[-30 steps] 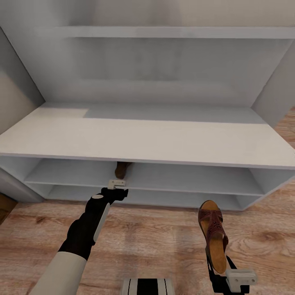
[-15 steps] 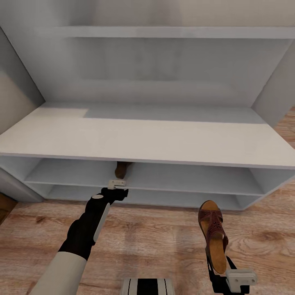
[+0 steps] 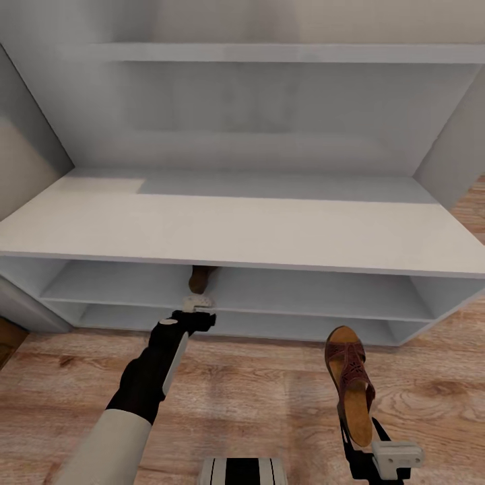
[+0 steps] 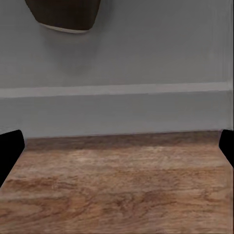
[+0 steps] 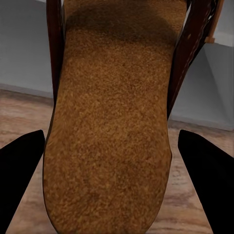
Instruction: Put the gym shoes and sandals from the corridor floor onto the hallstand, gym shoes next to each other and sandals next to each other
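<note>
Sandal [image 3: 350,384] in right claw [image 3: 377,465] points toe-first toward hallstand [image 3: 236,232].

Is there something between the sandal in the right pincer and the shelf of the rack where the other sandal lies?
Nothing visible blocks it. The held sandal faces the open shoe tier of the hallstand, with bare floor between. The other sandal and the left pincer are off to its left.

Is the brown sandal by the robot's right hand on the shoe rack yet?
Not yet. The sandal is in front of the hallstand, above the floor, its heel at the right gripper, toe pointing toward the shelves.
</note>
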